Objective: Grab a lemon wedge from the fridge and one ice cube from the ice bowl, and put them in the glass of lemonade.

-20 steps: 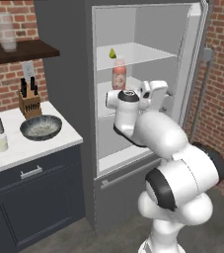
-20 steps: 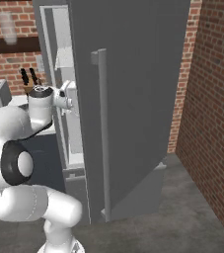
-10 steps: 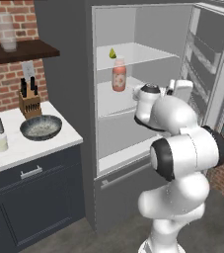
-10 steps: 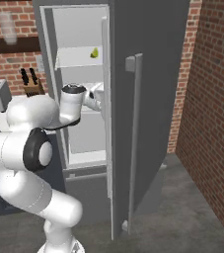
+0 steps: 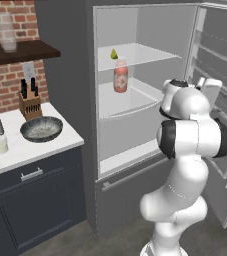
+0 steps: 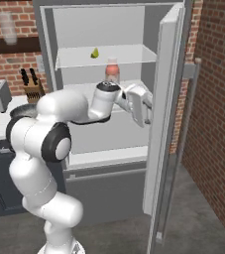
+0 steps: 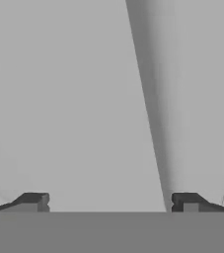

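Nearest, the white arm rises at the lower right of the left base view and folds toward the fridge (image 5: 65, 60), whose door stands swung wide at the right edge. The gripper (image 7: 111, 202) has its jaws spread wide with nothing between them, facing plain grey surface in the hand view; in the right base view it sits mid-frame close to the door's inner face. Farther in, a pinkish-red jar (image 5: 120, 79) stands on the middle shelf. The lemon wedge (image 5: 113, 53) lies on the top shelf, above and left of the gripper, well apart from it. At the left, on the counter, sit the ice bowl (image 5: 41, 129) and the glass of lemonade (image 5: 0, 144)
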You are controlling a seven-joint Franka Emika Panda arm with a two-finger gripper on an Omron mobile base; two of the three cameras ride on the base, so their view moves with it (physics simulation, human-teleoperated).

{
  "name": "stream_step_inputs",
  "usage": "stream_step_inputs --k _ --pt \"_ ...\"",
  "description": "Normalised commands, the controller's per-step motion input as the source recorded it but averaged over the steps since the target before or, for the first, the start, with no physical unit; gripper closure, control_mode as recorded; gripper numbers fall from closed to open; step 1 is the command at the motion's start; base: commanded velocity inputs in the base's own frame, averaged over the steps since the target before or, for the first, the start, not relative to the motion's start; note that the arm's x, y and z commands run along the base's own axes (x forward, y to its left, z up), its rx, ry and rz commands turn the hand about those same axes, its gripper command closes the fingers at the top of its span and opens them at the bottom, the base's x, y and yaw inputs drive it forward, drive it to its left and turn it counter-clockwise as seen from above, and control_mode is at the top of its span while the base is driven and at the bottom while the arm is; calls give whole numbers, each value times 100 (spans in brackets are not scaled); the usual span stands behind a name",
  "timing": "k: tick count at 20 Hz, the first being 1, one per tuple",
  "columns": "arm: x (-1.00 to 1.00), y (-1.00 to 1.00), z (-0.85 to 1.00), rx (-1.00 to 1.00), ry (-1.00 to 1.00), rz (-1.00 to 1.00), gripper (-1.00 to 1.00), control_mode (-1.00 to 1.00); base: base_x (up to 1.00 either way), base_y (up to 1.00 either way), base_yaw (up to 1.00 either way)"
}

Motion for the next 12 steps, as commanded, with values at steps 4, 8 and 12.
stream_step_inputs --k 4,8,12 --pt "-20 -28 2 5 -18 2 -100 -100 0 0 0" --pt "-21 0 26 0 -19 7 -100 -100 0 0 0" --pt "-45 10 35 3 -29 10 -100 -100 0 0 0"
